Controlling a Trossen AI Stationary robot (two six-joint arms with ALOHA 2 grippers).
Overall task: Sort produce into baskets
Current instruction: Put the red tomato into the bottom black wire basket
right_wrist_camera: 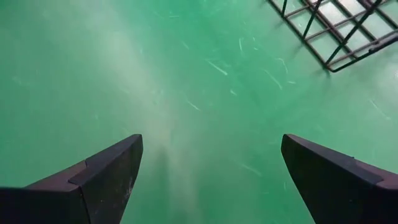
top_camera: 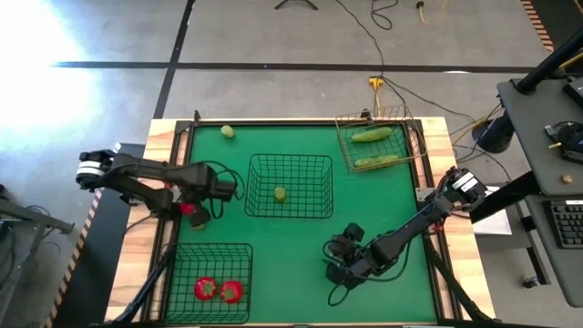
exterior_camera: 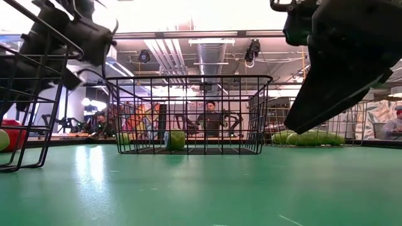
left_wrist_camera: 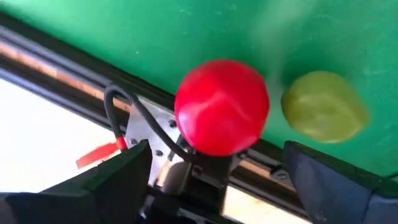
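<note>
A red tomato (left_wrist_camera: 221, 106) lies by the table's left edge (top_camera: 187, 209), next to a pale yellow-green fruit (left_wrist_camera: 323, 106). My left gripper (left_wrist_camera: 217, 149) hangs over them (top_camera: 195, 215), open, a finger on either side of the tomato and apart from it. My right gripper (right_wrist_camera: 211, 140) is open and empty over bare mat at the near right (top_camera: 340, 264). The near-left dark basket (top_camera: 209, 282) holds two tomatoes (top_camera: 219, 290). The middle dark basket (top_camera: 290, 186) holds one yellow-green fruit (top_camera: 280, 192). The tan basket (top_camera: 378, 146) holds two cucumbers (top_camera: 373, 135).
Another yellow-green fruit (top_camera: 227, 131) lies on the mat at the far left corner. A black rail and wooden border (top_camera: 159, 228) run along the table's left edge, close to my left gripper. Bare green mat (top_camera: 291, 264) lies between the near-left basket and my right gripper.
</note>
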